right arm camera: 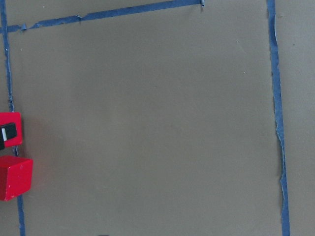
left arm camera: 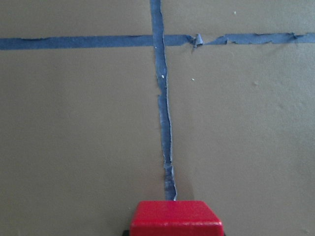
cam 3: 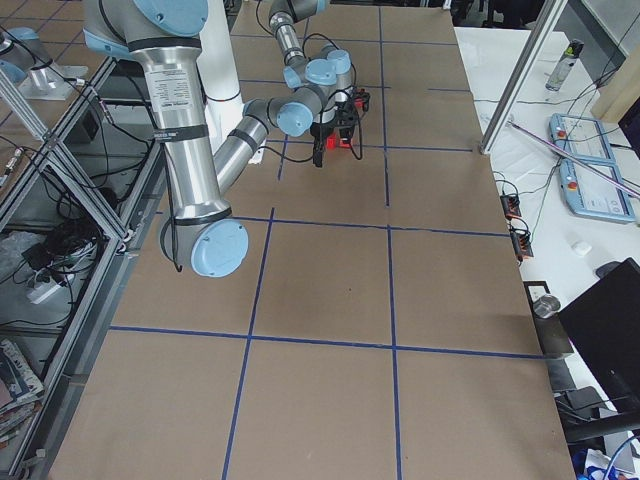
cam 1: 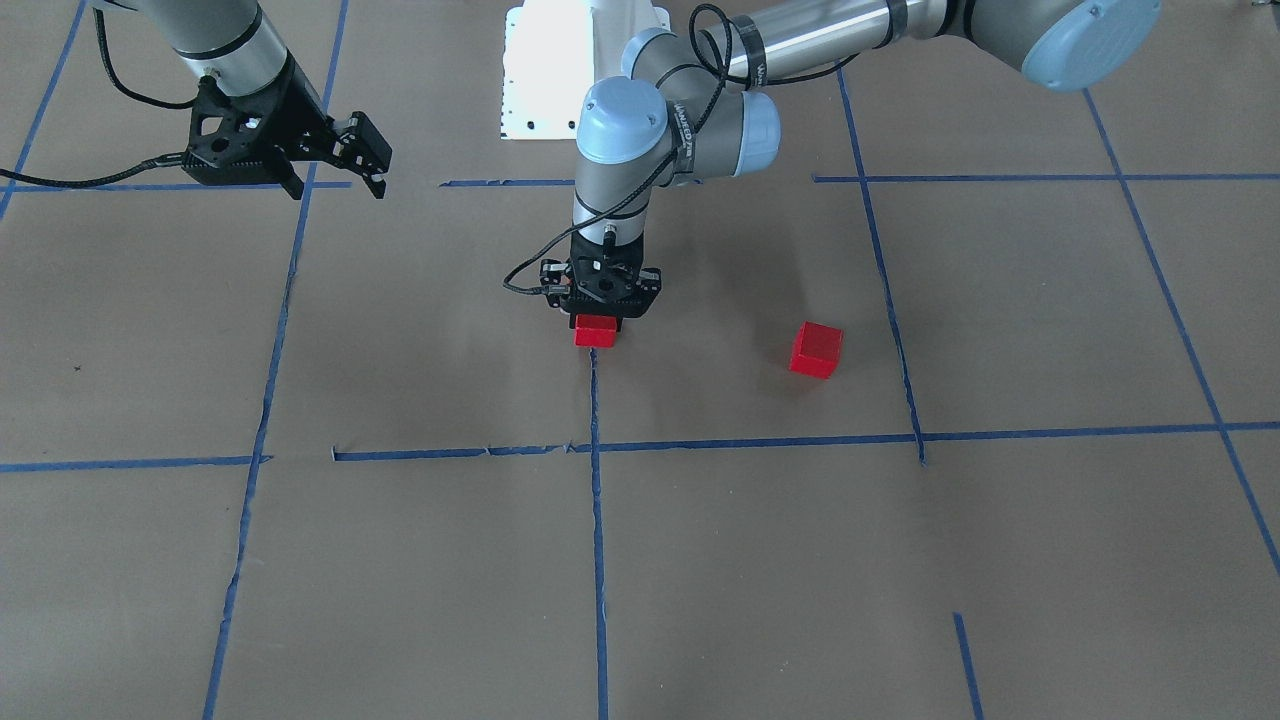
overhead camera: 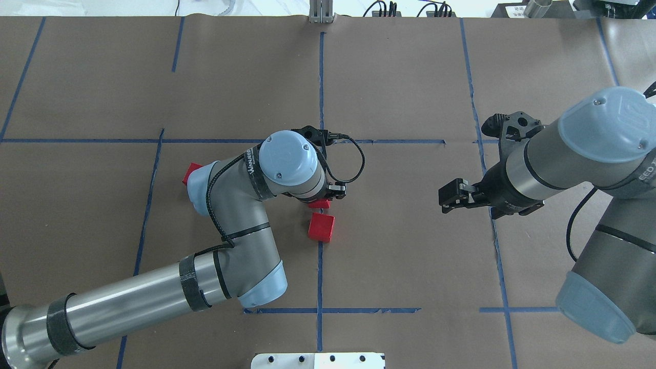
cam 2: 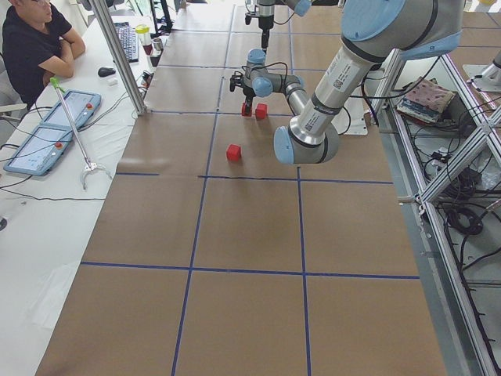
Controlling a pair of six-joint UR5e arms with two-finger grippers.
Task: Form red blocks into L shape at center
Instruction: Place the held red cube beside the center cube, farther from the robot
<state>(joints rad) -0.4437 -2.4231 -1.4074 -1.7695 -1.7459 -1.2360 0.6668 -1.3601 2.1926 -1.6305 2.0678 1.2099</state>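
My left gripper [cam 1: 598,316] points straight down in the center square [cam 1: 440,340], shut on a red block [cam 1: 596,331] that sits on the vertical blue tape line [cam 1: 596,410]. That block fills the bottom of the left wrist view [left arm camera: 176,218]. A second red block [overhead camera: 321,227] lies just beside it on the robot's side, hidden by the arm in the front view. The third red block [cam 1: 816,349] lies apart, towards my left, and is half hidden by my left elbow in the overhead view [overhead camera: 191,172]. My right gripper [cam 1: 338,183] is open, empty and raised.
Brown paper with blue tape grid lines [overhead camera: 476,102] covers the table. The white robot base plate [cam 1: 545,70] sits at the robot's edge. A person [cam 2: 31,47] sits at a side desk with tablets, beyond the table.
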